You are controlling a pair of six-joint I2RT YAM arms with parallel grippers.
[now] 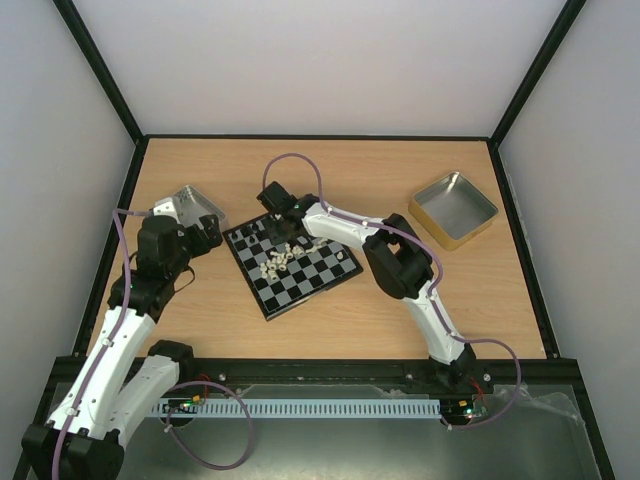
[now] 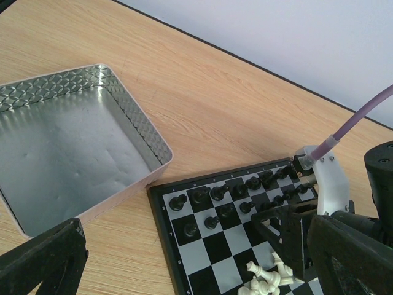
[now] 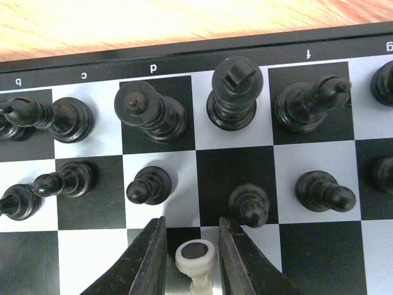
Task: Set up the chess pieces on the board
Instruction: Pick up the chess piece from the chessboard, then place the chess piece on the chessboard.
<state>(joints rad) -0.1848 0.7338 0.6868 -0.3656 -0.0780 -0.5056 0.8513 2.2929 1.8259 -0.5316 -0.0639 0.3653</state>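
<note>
Silver sheet metal forms the square tray [image 1: 203,200] at the far left, just ahead of the left pincer [image 1: 208,233]. Its walls are embossed with a diamond pattern, and its floor is dull, faintly crinkled metal. The left pincer is spread wide with nothing between its black fingers [image 2: 43,264], beside the board's left corner.

The board [image 1: 292,292] lies at an angle on the wood-grain table [image 1: 350,325], between the two pincers. Its checks are glossy black and pale grey inside a thin black border with small white letters.

The black pieces [image 3: 233,92] stand in two rows along the board's far edge, directly ahead of the right pincer's tips. The taller turned figures are on the rim row and the round-headed pawns on the next row. Toward the near side of the right pincer, the cream pieces [image 1: 280,260] lie toppled in a loose heap on the middle squares.

The right pincer [image 3: 191,246] hangs low over the board, its dark fingers parted around a lone cream piece [image 3: 195,257]. The piece's round, dark-centred base faces the wrist camera.

Well to the right of that pincer sits a gold-walled square tray [image 1: 470,232] with rounded corners and a smooth grey metal floor.
</note>
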